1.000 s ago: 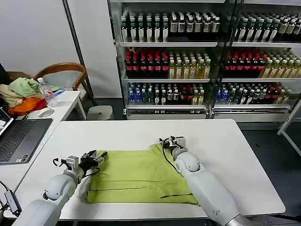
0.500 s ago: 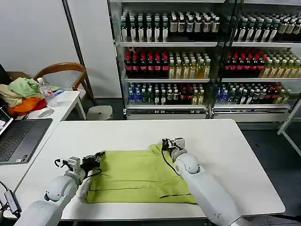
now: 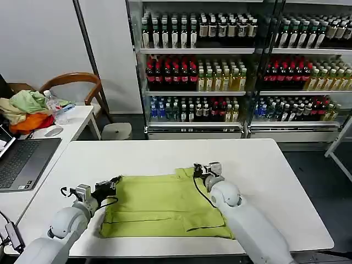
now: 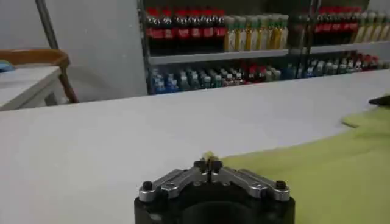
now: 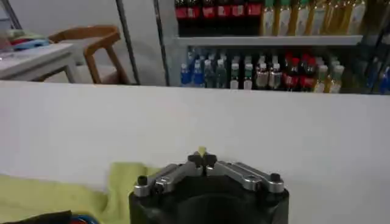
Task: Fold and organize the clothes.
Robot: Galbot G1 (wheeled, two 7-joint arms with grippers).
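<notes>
The left gripper (image 3: 113, 182) is clamped on the far left corner of the lime yellow-green cotton T-shirt (image 3: 165, 206), and the right gripper (image 3: 199, 169) is pinched on the far right corner by the sleeve; in each wrist view a small tuft of green cloth pokes up between closed fingertips (image 4: 208, 163) (image 5: 202, 157). The shirt lies flat on the broad white rectangular table (image 3: 264, 165), towards the near edge, with a long fold line running across its near half. The step in hand looks like taking the far edge to fold it over. To do it well, both grippers should lift together and level, keep the edge taut between them, and carry it straight towards the near hem so the corners land square rather than skewed. Room is generous: bare tabletop spreads beyond the shirt and to the right, but the near hem sits close to the table's front edge, so the cloth could slide off if dragged. The open grey laptop (image 3: 22, 162) and the heap of pale green and orange garments (image 3: 27, 113) sit close together on the side desk.
</notes>
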